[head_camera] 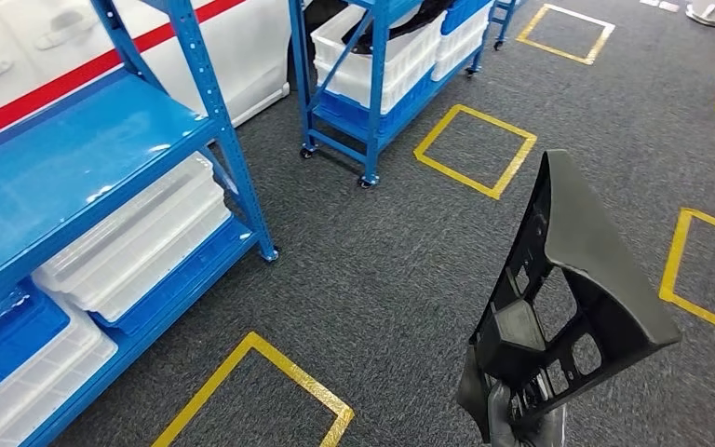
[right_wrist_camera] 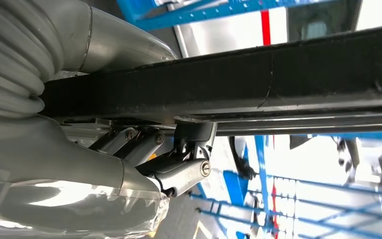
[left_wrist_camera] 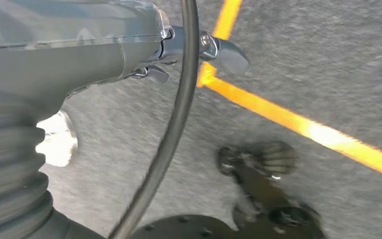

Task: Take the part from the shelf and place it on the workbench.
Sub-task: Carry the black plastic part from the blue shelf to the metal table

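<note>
Gripping part (head_camera: pixel 568 289): right hand (head_camera: pixel 521 424) | left hand (left_wrist_camera: pixel 199 50) empty | grey carpet (head_camera: pixel 391 270), yellow squares (head_camera: pixel 475 149)

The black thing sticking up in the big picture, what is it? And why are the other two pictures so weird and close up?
The three pictures come from cameras on a walking robot with two arms and hands. The big one is from its head, looking down at a grey carpet floor with yellow tape squares. The black part is a plastic piece it is carrying in its right hand. To the side stand blue shelves holding white bins.

The other two cameras sit on its wrists, so they look turned. The right wrist one shows the fingers gripping the part up close. The left wrist one shows the left hand hanging over the floor; it is open.
</note>
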### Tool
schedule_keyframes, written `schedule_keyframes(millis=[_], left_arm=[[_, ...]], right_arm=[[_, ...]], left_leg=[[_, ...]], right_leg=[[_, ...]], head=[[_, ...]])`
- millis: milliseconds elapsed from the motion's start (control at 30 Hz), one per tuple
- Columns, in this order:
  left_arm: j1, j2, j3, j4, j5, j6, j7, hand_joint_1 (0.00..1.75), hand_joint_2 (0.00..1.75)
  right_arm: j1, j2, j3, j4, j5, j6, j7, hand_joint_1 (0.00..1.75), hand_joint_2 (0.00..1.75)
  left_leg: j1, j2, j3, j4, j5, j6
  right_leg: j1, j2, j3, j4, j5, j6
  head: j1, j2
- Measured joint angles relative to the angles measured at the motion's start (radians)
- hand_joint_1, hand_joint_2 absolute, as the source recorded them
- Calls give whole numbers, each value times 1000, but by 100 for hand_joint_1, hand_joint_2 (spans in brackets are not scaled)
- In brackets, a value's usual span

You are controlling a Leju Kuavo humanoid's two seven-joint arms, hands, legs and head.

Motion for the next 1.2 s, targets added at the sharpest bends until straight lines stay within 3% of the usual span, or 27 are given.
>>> schedule_keyframes(millis=[33, 67, 100, 167, 233, 267, 333, 400, 467, 533, 567, 600, 633, 700, 767, 833, 867, 933, 1000, 1067, 1100, 1133, 1200], left_arm=[[5, 1, 0, 0, -2, -16, 20, 0, 175], [8, 2, 0, 0, -4, -33, 38, 0, 175], [11, 2, 0, 0, -6, -50, 53, 0, 175], [18, 2, 1, -1, -9, -84, 80, 0, 175], [28, 0, 1, -4, -15, -121, 101, 0, 175], [34, -1, 2, -7, -20, -142, 109, 0, 175], [44, -4, 2, -19, -28, -181, 121, 0, 175], [57, -10, 4, -39, -38, -220, 125, 0, 175], [75, -22, 12, -75, -55, -277, 127, 0, 175], [89, -38, 26, -123, -76, -339, 128, 0, 175], [95, -46, 32, -146, -86, -359, 129, 0, 175], [102, -52, 37, -164, -93, -370, 130, 0, 175], [109, -57, 41, -179, -97, -375, 130, 0, 175], [122, -67, 50, -205, -103, -383, 132, 0, 175], [127, -78, 60, -230, -113, -394, 131, 0, 175], [127, -86, 71, -252, -126, -404, 128, 0, 175], [127, -91, 76, -262, -133, -408, 126, 0, 175], [128, -98, 86, -280, -144, -414, 121, 0, 175], [133, -104, 99, -293, -155, -420, 117, 0, 175], [136, -109, 111, -302, -164, -424, 115, 0, 175], [136, -110, 116, -305, -168, -425, 114, 0, 175], [134, -112, 121, -308, -171, -426, 114, 0, 175], [132, -115, 130, -312, -177, -427, 111, 0, 175]], right_arm=[[-8, 0, 0, 16, -6, 9, 0, 175, 175], [-13, -1, 0, 32, -10, 18, 0, 175, 175], [-16, -1, 0, 47, -12, 26, 1, 175, 175], [-26, -2, 0, 74, -12, 38, 1, 175, 175], [-39, -2, 0, 95, -10, 47, 1, 175, 175], [-42, -2, 0, 103, -8, 49, 1, 175, 175], [-41, -4, 0, 114, -6, 50, 1, 175, 175], [-41, -6, -1, 121, -6, 50, 0, 175, 175], [-45, -8, -1, 126, -8, 46, 0, 175, 175], [-46, -10, -1, 130, -12, 41, 0, 175, 175], [-46, -12, -1, 131, -14, 40, 0, 175, 175], [-46, -13, -1, 132, -15, 40, 0, 175, 175], [-46, -14, -1, 132, -15, 39, 0, 175, 175], [-46, -16, -1, 132, -15, 39, 0, 175, 175], [-47, -18, -1, 132, -16, 39, 0, 175, 175], [-44, -19, -2, 132, -17, 38, 0, 175, 175], [-42, -21, -2, 132, -18, 37, 0, 175, 175], [-39, -25, -3, 132, -24, 37, 0, 175, 175], [-40, -27, -4, 132, -29, 39, 0, 175, 175], [-40, -29, -5, 132, -28, 40, 0, 175, 175], [-39, -31, -5, 133, -27, 40, 0, 175, 175], [-39, -32, -6, 134, -26, 40, 0, 175, 175], [-40, -34, -7, 137, -24, 40, 0, 175, 175]], left_leg=[[-1, 18, -1, 1, 0, 0], [-2, 34, -2, 1, -1, 0], [-2, 48, -2, 3, -3, -2], [-5, 73, 0, 8, -9, -9], [-9, 92, 1, 14, -17, -20], [-12, 101, 3, 16, -19, -25], [-11, 116, 8, 17, -24, -34], [-7, 84, 0, 43, -49, -43], [-3, 26, -46, 149, -113, -48], [-3, 3, -109, 284, -166, -49], [-3, 0, -125, 314, -167, -49], [-3, -3, -122, 304, -146, -47], [-3, -10, -102, 255, -109, -44], [0, -53, -47, 120, -40, -37], [1, -87, -20, 48, -20, -33], [-1, -77, -17, 39, -21, -27], [0, -64, -15, 34, -17, -22], [2, -37, -13, 21, -7, -8], [-2, -7, -15, 17, -3, 0], [-5, 26, -17, 18, -4, 2], [-6, 41, -18, 18, -5, 1], [-6, 55, -17, 18, -6, 0], [-7, 79, -14, 21, -11, -7]], right_leg=[[-2, -6, -15, 40, -14, 2], [-3, -10, -11, 44, -7, 4], [-3, -16, 12, 11, 15, 4], [0, -53, 92, -122, 68, 0], [8, -82, 138, -208, 88, -14], [11, -84, 141, -218, 85, -21], [11, -61, 138, -220, 89, -34], [8, -41, 137, -226, 94, -46], [7, -19, 136, -228, 98, -53], [9, 4, 135, -226, 99, -57], [11, 17, 135, -225, 99, -57], [11, 32, 135, -223, 99, -57], [11, 48, 136, -220, 99, -57], [12, 78, 133, -213, 98, -54], [10, 101, 124, -208, 100, -45], [8, 123, 115, -210, 107, -32], [7, 122, 112, -207, 106, -27], [11, 78, 91, -165, 75, -19], [10, 16, 40, -52, 7, -13], [4, -4, -4, 48, -32, -7], [1, -8, -3, 51, -24, -5], [-1, -14, 19, 17, 0, -3], [-2, -55, 98, -119, 57, -3]], head=[[0, 0], [0, 0], [0, 0], [0, 0], [0, 0], [0, 0], [0, 0], [0, 0], [0, 0], [0, 0], [0, 0], [0, 0], [0, 0], [0, 0], [0, 0], [0, 0], [0, 0], [0, 0], [0, 0], [0, 0], [0, 0], [0, 0], [0, 0]])
